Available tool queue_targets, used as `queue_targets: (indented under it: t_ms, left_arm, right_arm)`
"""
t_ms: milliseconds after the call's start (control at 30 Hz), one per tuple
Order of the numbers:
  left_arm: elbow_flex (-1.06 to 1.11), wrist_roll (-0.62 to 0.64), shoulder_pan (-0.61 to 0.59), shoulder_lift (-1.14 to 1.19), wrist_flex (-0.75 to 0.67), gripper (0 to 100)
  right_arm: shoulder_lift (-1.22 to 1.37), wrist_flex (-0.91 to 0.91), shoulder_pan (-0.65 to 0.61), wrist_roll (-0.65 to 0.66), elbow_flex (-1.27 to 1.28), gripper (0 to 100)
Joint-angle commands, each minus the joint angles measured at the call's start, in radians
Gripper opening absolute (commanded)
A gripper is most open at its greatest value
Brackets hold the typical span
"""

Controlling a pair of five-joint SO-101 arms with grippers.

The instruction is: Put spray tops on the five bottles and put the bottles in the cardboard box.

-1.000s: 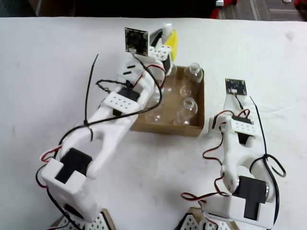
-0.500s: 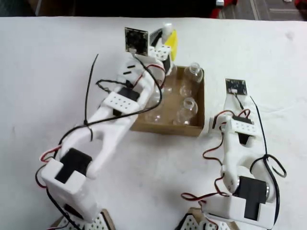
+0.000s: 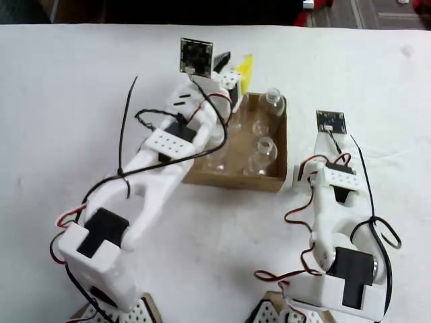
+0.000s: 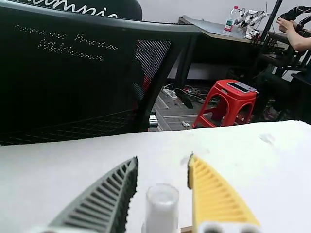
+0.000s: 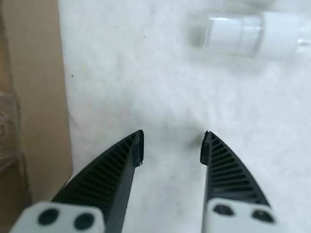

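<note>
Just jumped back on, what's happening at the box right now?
The left end effector is at the box's far corner, open around a white spray top without touching it. Clear bottles stand in the box. The right end effector hangs open over the table, with a second top lying ahead.

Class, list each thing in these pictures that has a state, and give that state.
Left gripper: open, either side of a white top.
Right gripper: open above the table.
Loose spray top: lying on its side.
Bottles: upright in the cardboard box, no tops seen.
</note>
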Motion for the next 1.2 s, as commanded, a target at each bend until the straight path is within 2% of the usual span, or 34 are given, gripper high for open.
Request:
queue_targets:
  t_ms: [0, 233, 400, 867, 1000, 1167]
  left_arm:
    - [-0.046, -0.003, 0.012, -0.019, -0.002, 15]
    - [-0.057, -0.003, 0.021, -0.025, -0.002, 15]
    - [-0.044, -0.003, 0.024, -0.114, 0.009, 15]
    - [-0.055, -0.003, 0.051, -0.392, 0.187, 15]
    - [-0.055, -0.003, 0.053, -0.538, 0.305, 15]
    - [-0.055, -0.003, 0.03, -0.785, 0.608, 15]
  right_arm:
    - [-0.007, -0.015, -0.01, 0.009, -0.043, 17.6]
    - [-0.007, -0.015, -0.01, 0.009, -0.043, 17.6]
    - [-0.007, -0.015, -0.01, 0.009, -0.043, 17.6]
    - [-0.007, -0.015, -0.008, 0.009, -0.043, 17.6]
    - [-0.007, -0.015, -0.007, 0.009, -0.041, 17.6]
    - [-0.007, -0.012, -0.004, 0.009, -0.041, 17.6]
